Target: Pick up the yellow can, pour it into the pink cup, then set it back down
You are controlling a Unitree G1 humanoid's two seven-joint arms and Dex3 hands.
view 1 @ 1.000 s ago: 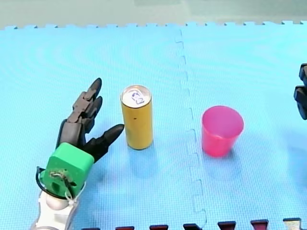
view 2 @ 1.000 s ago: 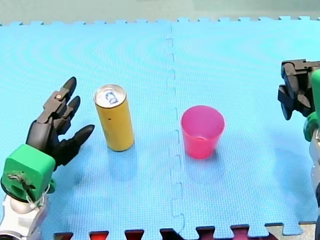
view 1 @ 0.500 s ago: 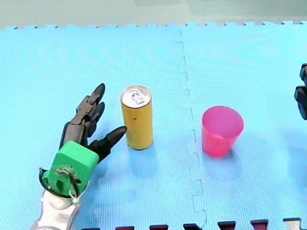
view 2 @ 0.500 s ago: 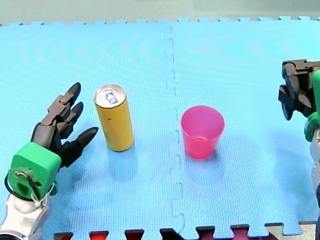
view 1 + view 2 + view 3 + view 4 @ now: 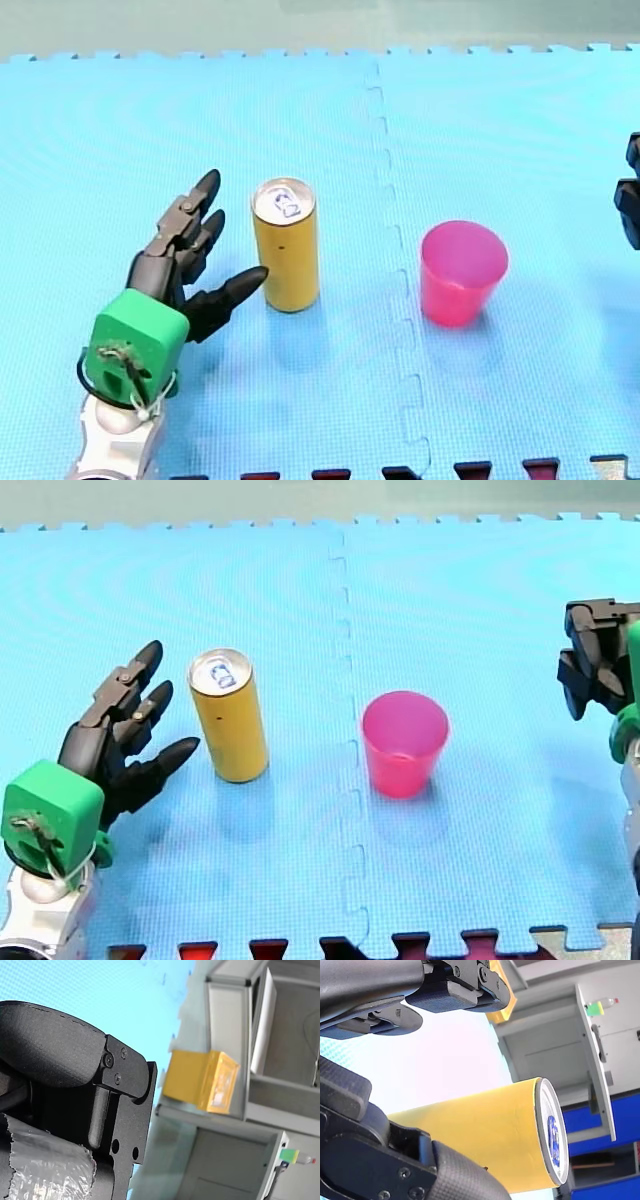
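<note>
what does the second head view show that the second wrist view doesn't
Head view adds: the pink cup right of the yellow can, the left hand open beside the can, the right hand at the right edge of the mat. Wrist view adds: grey shelving and a small bottle in the background. Both share the can, upright, not yet gripped.
</note>
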